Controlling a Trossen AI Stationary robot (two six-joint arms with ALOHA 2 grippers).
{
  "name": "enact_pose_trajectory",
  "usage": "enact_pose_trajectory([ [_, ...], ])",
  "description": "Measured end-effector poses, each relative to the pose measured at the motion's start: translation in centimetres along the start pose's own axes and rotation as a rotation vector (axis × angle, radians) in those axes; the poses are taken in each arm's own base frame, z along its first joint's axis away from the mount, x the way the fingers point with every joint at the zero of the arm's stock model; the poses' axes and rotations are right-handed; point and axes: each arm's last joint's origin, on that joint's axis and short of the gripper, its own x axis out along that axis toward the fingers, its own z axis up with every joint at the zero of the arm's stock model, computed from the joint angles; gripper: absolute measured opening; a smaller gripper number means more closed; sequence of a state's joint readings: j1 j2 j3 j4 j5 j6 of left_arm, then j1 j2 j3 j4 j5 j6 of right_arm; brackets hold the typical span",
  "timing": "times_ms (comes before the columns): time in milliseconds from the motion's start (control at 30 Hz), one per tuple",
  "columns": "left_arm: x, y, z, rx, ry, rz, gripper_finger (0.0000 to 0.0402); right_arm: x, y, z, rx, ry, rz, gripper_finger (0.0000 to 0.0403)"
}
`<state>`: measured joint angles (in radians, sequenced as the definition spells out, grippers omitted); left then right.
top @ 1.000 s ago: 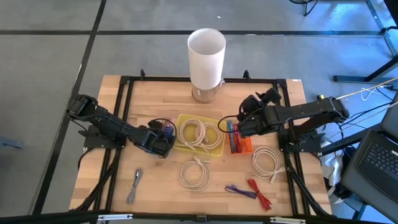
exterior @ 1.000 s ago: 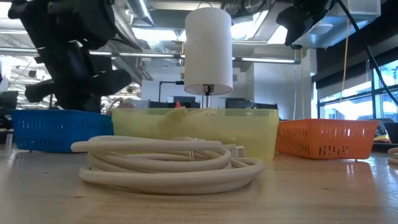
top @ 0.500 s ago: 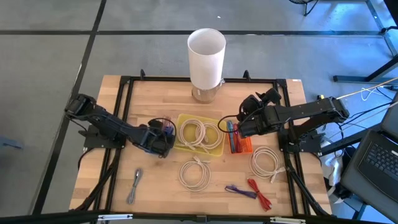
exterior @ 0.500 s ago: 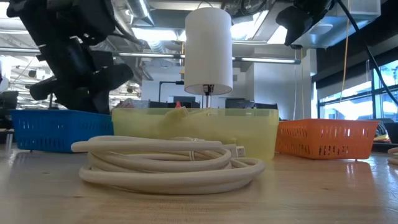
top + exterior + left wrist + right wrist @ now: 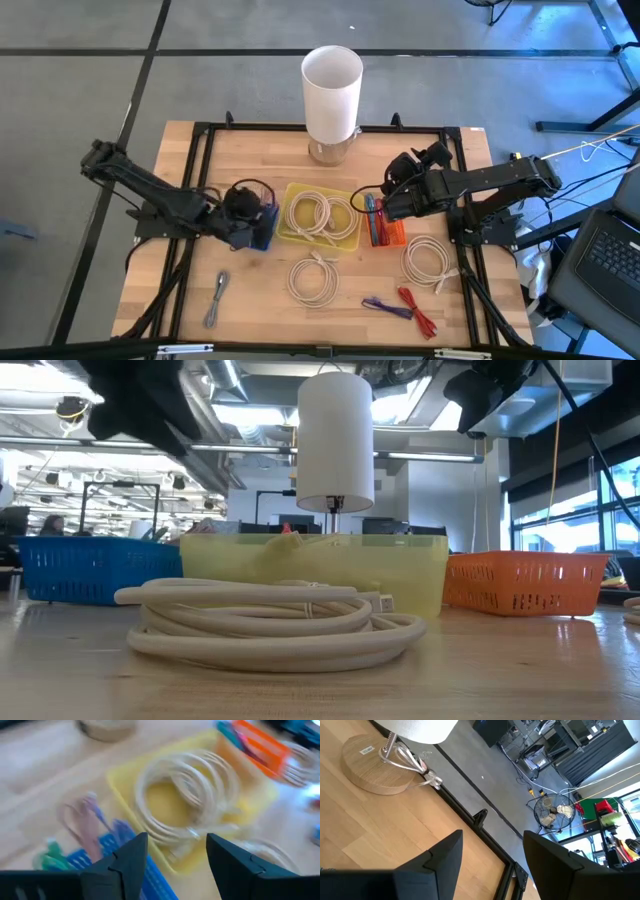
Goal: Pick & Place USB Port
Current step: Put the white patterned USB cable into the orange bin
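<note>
My left gripper (image 5: 250, 214) hangs open above the blue basket (image 5: 264, 234); in its wrist view (image 5: 175, 865) nothing is between the fingers. A pink-purple cable (image 5: 89, 822) and a green one (image 5: 50, 856) lie in that basket (image 5: 107, 851). My right gripper (image 5: 384, 203) waits open beyond the orange basket (image 5: 384, 230), which holds coloured cables. White cable coils (image 5: 320, 212) lie in the yellow tray (image 5: 346, 240). Another white coil (image 5: 313, 279) rests flat on the table. I cannot make out a USB port as such among the cables.
A white lamp (image 5: 332, 85) stands at the far edge. On the table lie a white coil (image 5: 428, 260) at the right, a grey cable (image 5: 217, 298) near left, and purple (image 5: 385, 305) and red (image 5: 418, 312) cables near right. A black frame (image 5: 200, 135) borders the table.
My left gripper has risen and drawn back a little toward the table's left edge, turning as it went. In the low view it has climbed almost out of the top. The blue basket under it now shows. The right arm has kept still.
</note>
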<state>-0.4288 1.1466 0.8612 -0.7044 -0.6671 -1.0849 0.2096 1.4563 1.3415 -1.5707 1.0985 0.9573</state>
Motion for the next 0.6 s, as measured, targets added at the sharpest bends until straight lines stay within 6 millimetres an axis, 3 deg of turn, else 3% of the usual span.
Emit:
enact_pose_trajectory([
  [133,-1.6,-0.4,-0.5,-0.025,0.096,-0.112,0.0192,0.0,0.0,0.0,-0.001,0.002,0.002,0.0212],
  [267,-2.6,-1.0,-2.6,-0.126,0.165,-0.146,0.0186,0.0,0.0,0.0,0.0,0.016,0.011,0.0212],
  [467,-3.1,-2.0,-7.4,-0.304,0.286,-0.101,0.018,0.0,0.0,0.0,-0.017,0.015,0.011,0.0212],
  [600,-3.0,-1.4,-8.2,-0.445,0.31,0.014,0.0177,0.0,0.0,0.0,-0.049,0.012,0.009,0.0212],
])
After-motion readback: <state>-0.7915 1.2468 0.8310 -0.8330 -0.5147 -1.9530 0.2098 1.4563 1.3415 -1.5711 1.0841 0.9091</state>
